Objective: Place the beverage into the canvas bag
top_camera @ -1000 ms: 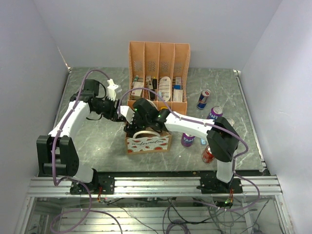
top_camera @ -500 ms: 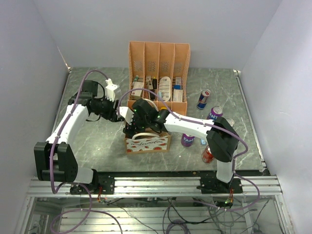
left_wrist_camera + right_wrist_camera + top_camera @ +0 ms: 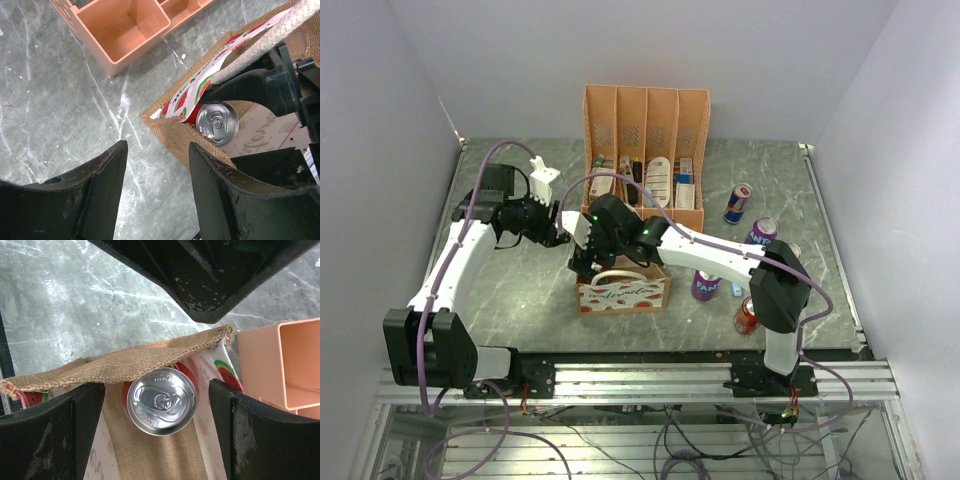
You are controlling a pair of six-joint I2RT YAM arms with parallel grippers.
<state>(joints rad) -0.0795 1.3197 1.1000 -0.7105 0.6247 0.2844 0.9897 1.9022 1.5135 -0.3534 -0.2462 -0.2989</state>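
Right jaws stand wide, straddling the can (image 3: 161, 401) without touching it; a second ago they were far narrower. Round, silver-topped and red-sided, it stands upright between them inside the coarse burlap bag (image 3: 115, 367). Left jaws, partly spread and empty, hang over the marbled surface (image 3: 60, 100) beside the bag's corner.

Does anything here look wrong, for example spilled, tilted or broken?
Nothing is spilled or broken. The can stands upright inside the bag. Only the bag's soft burlap rim sags inward, reaching the can's top edge.
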